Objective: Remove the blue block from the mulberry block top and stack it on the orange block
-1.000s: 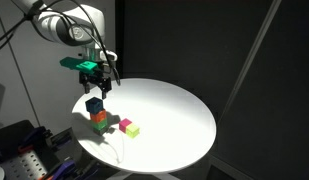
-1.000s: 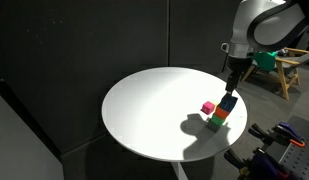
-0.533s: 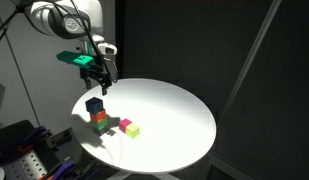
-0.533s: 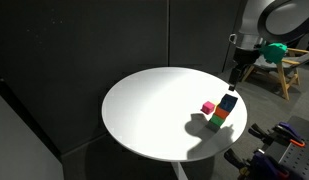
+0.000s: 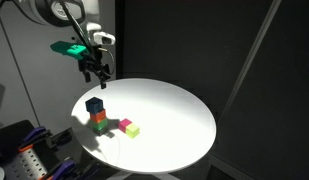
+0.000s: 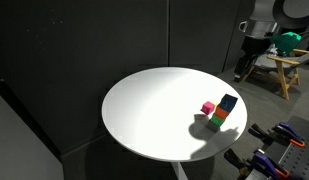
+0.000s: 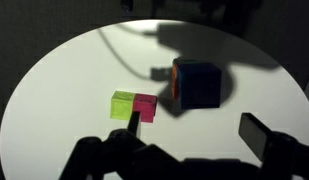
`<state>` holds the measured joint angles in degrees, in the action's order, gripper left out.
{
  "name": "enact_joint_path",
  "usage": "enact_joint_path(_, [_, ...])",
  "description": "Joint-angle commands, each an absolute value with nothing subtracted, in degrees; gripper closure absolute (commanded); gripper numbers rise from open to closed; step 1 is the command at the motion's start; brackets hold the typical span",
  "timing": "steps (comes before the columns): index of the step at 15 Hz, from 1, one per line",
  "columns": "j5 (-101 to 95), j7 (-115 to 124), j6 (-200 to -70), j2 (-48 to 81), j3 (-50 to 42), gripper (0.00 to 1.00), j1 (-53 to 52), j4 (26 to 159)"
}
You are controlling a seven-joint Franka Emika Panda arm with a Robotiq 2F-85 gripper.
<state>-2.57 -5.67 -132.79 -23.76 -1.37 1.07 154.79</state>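
Now risen clear, the open, empty claw (image 5: 98, 78) leaves the blue block (image 5: 94, 104) atop the orange block (image 5: 99, 116); stacking appears complete.

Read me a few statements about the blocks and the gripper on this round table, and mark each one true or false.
1. The blue block sits on top of the orange block. True.
2. The gripper is holding the blue block. False: it hangs above the stack, open and empty.
3. The mulberry block lies beside a yellow-green block, touching it. True.
4. The orange block rests directly on the table. False: it rests on a green block.
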Motion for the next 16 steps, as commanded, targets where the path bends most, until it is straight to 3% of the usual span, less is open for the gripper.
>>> enact_joint_path(1, [-2.3, -6.54, -127.27, -28.07, -2.13, 0.0, 0.94, 154.67])
enact_joint_path(6, [-2.36, -8.11, -120.43, -29.87, -2.71, 0.0, 0.71, 153.45])
enact_joint_path(16, [-2.67, -7.26, -121.96, -29.2, -2.22, 0.0, 0.78, 154.28])
